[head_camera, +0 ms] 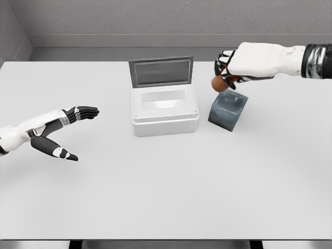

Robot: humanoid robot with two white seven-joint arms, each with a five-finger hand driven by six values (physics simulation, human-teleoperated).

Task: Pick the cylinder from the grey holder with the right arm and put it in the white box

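Gripping the brown cylinder [218, 82], the right hand [228, 66] hovered at the upper right of the frame, just above the grey holder [227, 110]. The white box [164, 110] stood lid-open at centre on the counter [166, 192]. The left hand [67, 129] rested open at left.

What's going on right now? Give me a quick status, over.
Right hand shut on the brown cylinder, just above the grey holder. Left hand open, idle over the table. White box lid up, path looks clear.
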